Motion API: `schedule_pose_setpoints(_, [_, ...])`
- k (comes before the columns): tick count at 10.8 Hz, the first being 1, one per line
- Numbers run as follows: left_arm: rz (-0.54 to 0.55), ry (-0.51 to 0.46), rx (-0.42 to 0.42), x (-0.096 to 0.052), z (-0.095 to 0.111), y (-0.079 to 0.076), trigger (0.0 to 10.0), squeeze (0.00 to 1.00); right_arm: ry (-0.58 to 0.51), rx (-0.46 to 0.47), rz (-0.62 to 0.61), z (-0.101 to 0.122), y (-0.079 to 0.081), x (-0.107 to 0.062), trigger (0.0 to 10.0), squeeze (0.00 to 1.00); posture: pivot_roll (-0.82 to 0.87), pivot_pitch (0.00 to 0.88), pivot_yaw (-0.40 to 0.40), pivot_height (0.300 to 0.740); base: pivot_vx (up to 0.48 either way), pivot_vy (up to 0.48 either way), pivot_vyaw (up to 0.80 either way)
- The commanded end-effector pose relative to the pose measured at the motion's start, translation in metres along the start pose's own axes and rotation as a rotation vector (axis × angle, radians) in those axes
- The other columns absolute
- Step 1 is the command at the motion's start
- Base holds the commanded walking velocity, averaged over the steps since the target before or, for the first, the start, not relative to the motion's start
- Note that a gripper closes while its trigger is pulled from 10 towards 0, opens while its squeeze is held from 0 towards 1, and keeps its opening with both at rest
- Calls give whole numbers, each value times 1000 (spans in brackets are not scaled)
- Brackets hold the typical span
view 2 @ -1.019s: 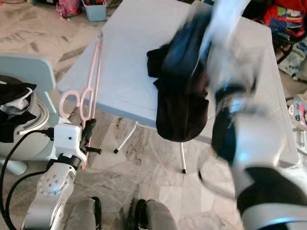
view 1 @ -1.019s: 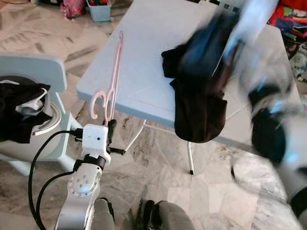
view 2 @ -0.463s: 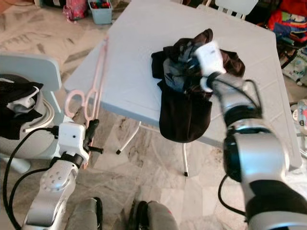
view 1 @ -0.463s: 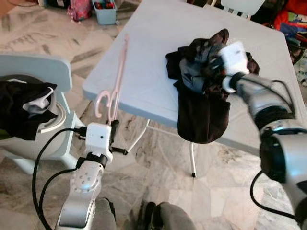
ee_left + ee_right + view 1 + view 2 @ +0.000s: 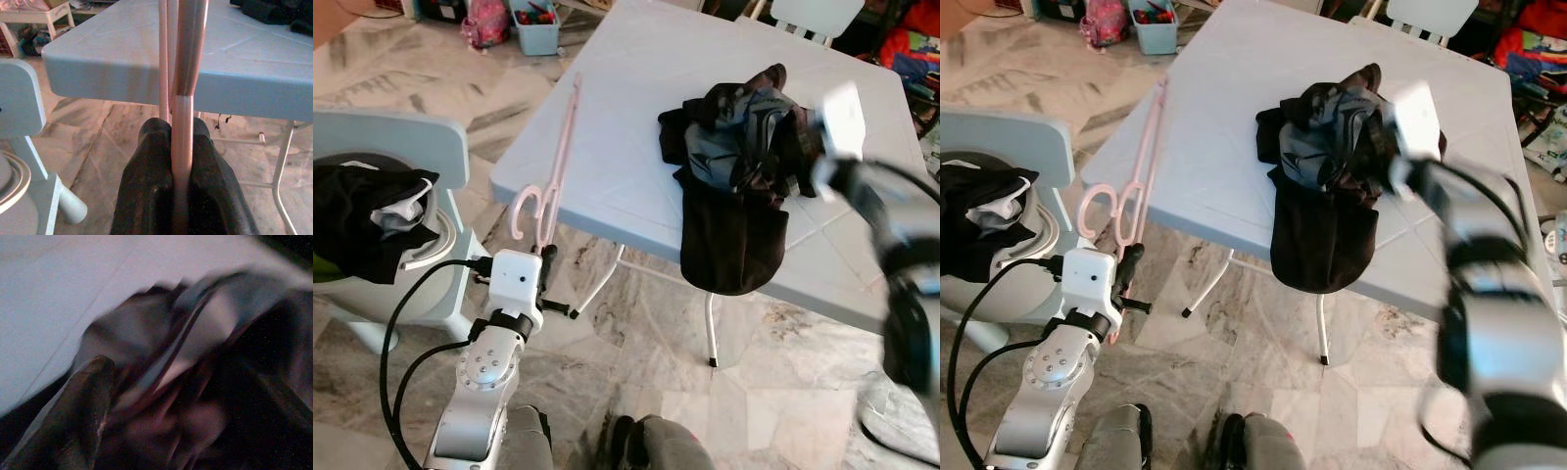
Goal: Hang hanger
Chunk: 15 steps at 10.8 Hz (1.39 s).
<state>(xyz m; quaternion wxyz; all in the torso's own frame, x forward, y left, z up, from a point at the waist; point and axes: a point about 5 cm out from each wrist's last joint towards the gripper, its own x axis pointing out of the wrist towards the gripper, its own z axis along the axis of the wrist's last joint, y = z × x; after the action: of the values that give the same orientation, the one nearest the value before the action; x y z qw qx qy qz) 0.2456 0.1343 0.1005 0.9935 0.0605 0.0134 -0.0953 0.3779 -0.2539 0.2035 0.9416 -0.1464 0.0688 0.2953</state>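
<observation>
Left eye view: left claw (image 5: 545,257) low at the near left, clenched on the pink hanger (image 5: 558,157), which slants up and away over the left edge of the pale blue table (image 5: 636,88). Dark clothes (image 5: 734,166) heaped on the table, one part drooping over its near edge. Right claw (image 5: 793,157) blurred, up against that heap from the right; fingers open or closed, cannot tell.

Left wrist view: two black fingers (image 5: 151,196) pinched tight on the pink bar.

Right wrist view: one dark finger (image 5: 73,406) against blurred dark cloth
</observation>
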Motion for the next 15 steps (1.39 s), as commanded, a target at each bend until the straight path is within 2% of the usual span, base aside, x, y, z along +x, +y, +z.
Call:
schedule_pose_setpoints(1, [-25, -7, 5, 1, 0, -5, 10000, 0, 20, -30, 44, 2, -3, -8, 10000, 1000, 45, 87, -121, 740, 0, 0, 0])
schedule_pose_setpoints(2, [-26, -7, 5, 1, 0, -5, 10000, 0, 81, -17, 142, -11, -2, -20, 10000, 1000, 41, 86, -121, 740, 0, 0, 0])
schedule_pose_setpoints(3, [-26, -6, 6, 1, 0, -4, 10000, 0, 153, 32, 256, -26, 3, -31, 10000, 1000, 39, 86, -118, 740, 0, 0, 0])
schedule_pose_setpoints(4, [-29, -6, 7, 1, 0, -4, 10000, 0, 208, 60, 337, -39, 11, -35, 9843, 992, 39, 87, -117, 740, 0, 0, 0])
schedule_pose_setpoints(5, [-32, -5, 8, 1, 0, -5, 10000, 0, 257, 88, 404, -54, 21, -36, 10000, 616, 42, 88, -116, 740, 0, 0, 0])
schedule_pose_setpoints(6, [-34, -2, 8, 1, 0, -5, 10000, 0, 295, 121, 454, -67, 33, -35, 10000, 557, 46, 91, -115, 740, 0, 0, 0])
schedule_pose_setpoints(8, [-38, 2, 9, -1, -1, -6, 10000, 0, 335, 180, 492, -84, 50, -28, 10000, 518, 49, 97, -116, 740, 0, 0, 0])
schedule_pose_setpoints(9, [-41, 7, 7, -3, -2, -7, 10000, 0, 338, 227, 466, -93, 61, -20, 10000, 486, 52, 105, -120, 740, 0, 0, 0])
schedule_pose_setpoints(11, [-40, 14, 3, -6, -3, -8, 10000, 0, 289, 288, 402, -94, 70, -7, 10000, 478, 57, 114, -127, 740, 0, 0, 0])
schedule_pose_setpoints(13, [-37, 23, 0, -9, -5, -11, 10000, 0, 235, 328, 208, -91, 75, 16, 10000, 408, 60, 117, -139, 740, 0, 0, 0])
schedule_pose_setpoints(14, [-33, 26, -2, -10, -6, -11, 10000, 0, 216, 320, 120, -88, 81, 28, 10000, 373, 62, 117, -144, 740, 0, 0, 0])
schedule_pose_setpoints(15, [-34, 28, -4, -12, -7, -14, 10000, 0, 181, 265, 13, -82, 91, 45, 10000, 216, 63, 109, -153, 740, 0, 0, 0])
